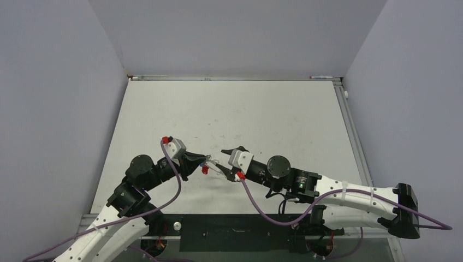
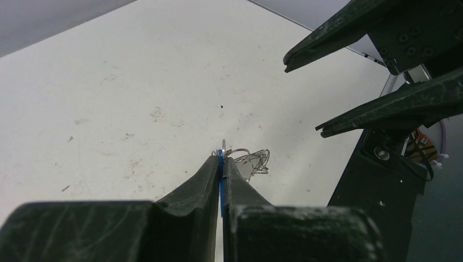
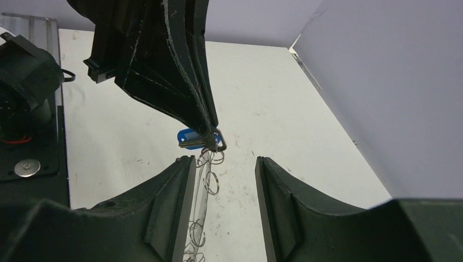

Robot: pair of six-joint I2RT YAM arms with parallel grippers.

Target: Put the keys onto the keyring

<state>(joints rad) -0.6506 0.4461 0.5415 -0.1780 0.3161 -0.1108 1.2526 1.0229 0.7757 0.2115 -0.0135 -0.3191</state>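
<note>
My left gripper is shut on the blue key, whose head shows edge-on between the pads. In the right wrist view the blue key sits at the left gripper's tips. The keyring, a thin silvery hoop with small wire loops, hangs from there. My right gripper is open around the hoop, which lies close along its left finger. In the top view both grippers, left and right, meet above the table's near middle. The red key lies on the table below the left tips.
The white table is bordered by grey walls on three sides and a metal rail along the right. A black base plate lies at the near edge between the arm bases. The right gripper's fingers fill the left wrist view's upper right.
</note>
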